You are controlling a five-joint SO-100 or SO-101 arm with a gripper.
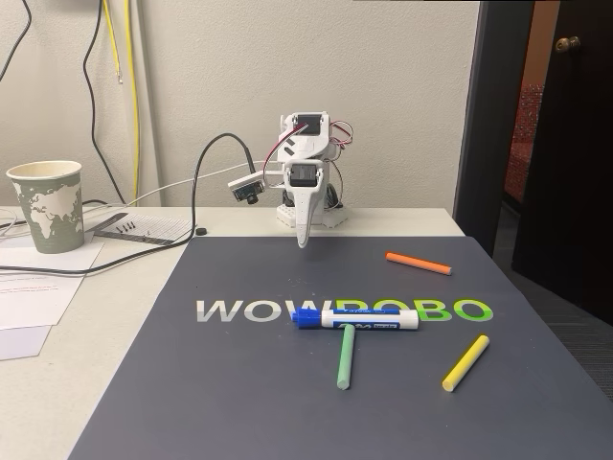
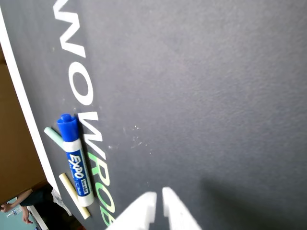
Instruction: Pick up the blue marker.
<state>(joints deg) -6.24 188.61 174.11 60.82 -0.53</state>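
Marker lying untouched on mat, well apart from arm; fingers hovering, seemingly almost closed, grasping nothing; reaching, gripping, lifting all remaining.

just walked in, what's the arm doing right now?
The small white arm's gripper hangs above the dark grey mat, jaws nearly closed and holding nothing. The thick white-barrelled marker with a blue cap lies untouched on the mat's lettering, apart from the gripper. A green stick, yellow stick and orange stick lie around it.
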